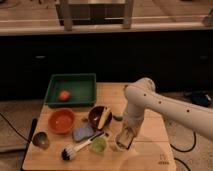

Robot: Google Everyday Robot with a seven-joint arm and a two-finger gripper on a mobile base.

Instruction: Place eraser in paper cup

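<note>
The white arm reaches down from the right to the table's front middle. Its gripper (124, 139) hangs right over the paper cup (118, 145), which shows only as a pale rim under and beside it. A small dark block with a pale face, the eraser (127, 142), shows at the gripper's tip, at the cup's mouth. I cannot tell whether it is still held or lies in the cup.
On the wooden table (150, 155): a light green cup (98, 145) just left of the paper cup, a brush (79, 149), a blue-grey pad (83, 133), a dark bowl (98, 117), an orange bowl (62, 121), a metal cup (40, 140), and a green tray (70, 89) holding a red ball.
</note>
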